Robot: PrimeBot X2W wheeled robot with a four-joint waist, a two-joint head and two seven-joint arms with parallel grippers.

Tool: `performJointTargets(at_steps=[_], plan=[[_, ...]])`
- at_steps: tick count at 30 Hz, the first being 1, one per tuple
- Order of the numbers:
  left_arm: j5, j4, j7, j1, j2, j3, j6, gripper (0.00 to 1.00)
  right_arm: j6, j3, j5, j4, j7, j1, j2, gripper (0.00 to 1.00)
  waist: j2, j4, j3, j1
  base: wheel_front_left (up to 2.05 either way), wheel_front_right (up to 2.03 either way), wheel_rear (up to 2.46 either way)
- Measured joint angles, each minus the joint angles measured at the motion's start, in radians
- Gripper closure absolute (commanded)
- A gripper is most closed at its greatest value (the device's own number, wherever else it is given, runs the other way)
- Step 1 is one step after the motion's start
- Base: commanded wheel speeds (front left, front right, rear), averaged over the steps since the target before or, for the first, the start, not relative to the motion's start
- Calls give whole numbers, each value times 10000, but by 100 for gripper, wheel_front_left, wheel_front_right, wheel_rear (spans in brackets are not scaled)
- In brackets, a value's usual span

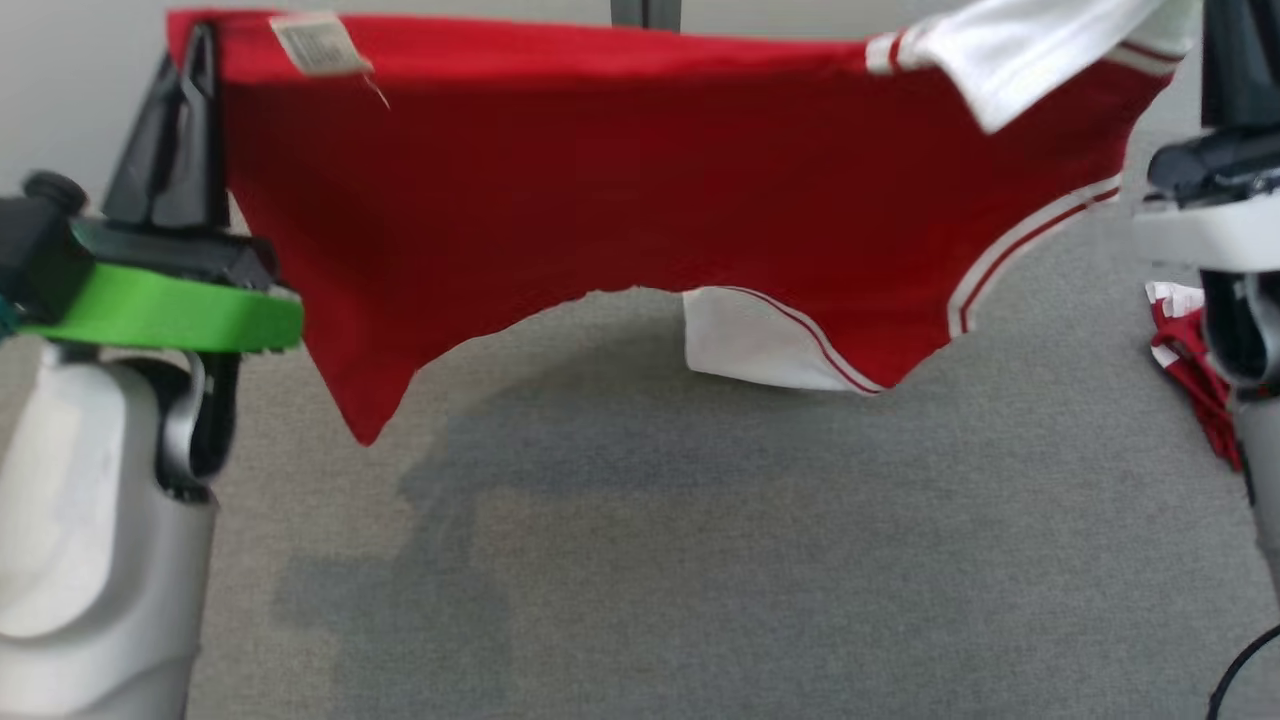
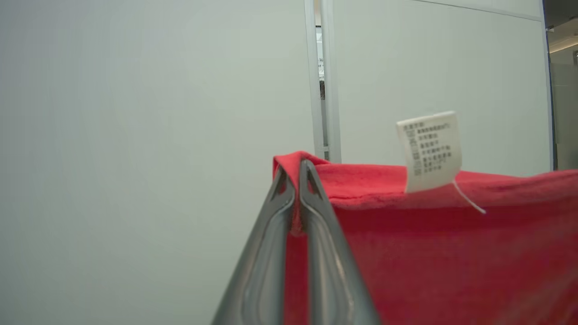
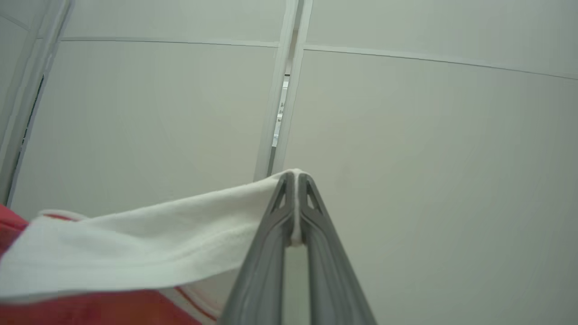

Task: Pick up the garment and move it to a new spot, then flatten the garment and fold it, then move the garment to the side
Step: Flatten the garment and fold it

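Observation:
The garment (image 1: 650,180), red with white sleeves and striped trim, hangs spread in the air above the grey surface, its lower edge drooping. My left gripper (image 1: 200,45) is shut on its upper left corner; in the left wrist view the fingers pinch a red fold of the garment (image 2: 406,234) at my left gripper (image 2: 297,169), next to a white care label (image 2: 431,151). My right gripper (image 3: 295,178) is shut on a white sleeve (image 3: 149,239) at the garment's upper right. A second white sleeve (image 1: 760,345) dangles behind the lower edge. The chest print is hidden.
A grey carpet-like surface (image 1: 700,560) lies below, with the garment's shadow on it. A small red-and-white cloth piece (image 1: 1190,370) lies at the right edge beside my right arm (image 1: 1215,200). Pale wall panels (image 2: 135,135) stand behind.

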Motion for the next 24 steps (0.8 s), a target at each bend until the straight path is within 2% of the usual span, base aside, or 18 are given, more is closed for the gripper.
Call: performJointTargets(at_steps=[3, 8, 17, 24], plan=[[-17, -148, 182, -897, 326, 81, 0, 100, 0, 215, -140, 79, 12, -1079, -430, 100, 0, -148, 130, 0, 0, 0, 0], [-46, 92, 520, -2037, 529, -15, 0, 100, 0, 430, -477, 1011, 272, -2872, -842, 100, 0, -289, 527, 0, 0, 0, 0], [-242, 1749, 504, -3707, 677, -123, -17, 100, 8, 560, -1198, 3057, 516, -5302, -729, 100, 0, -427, 1714, 0, 0, 0, 0], [75, 3703, -12, -5949, 775, -79, 111, 100, 21, 199, -2508, 4403, 173, -7683, -616, 100, 0, -537, 2927, 1, 0, 0, 0]])
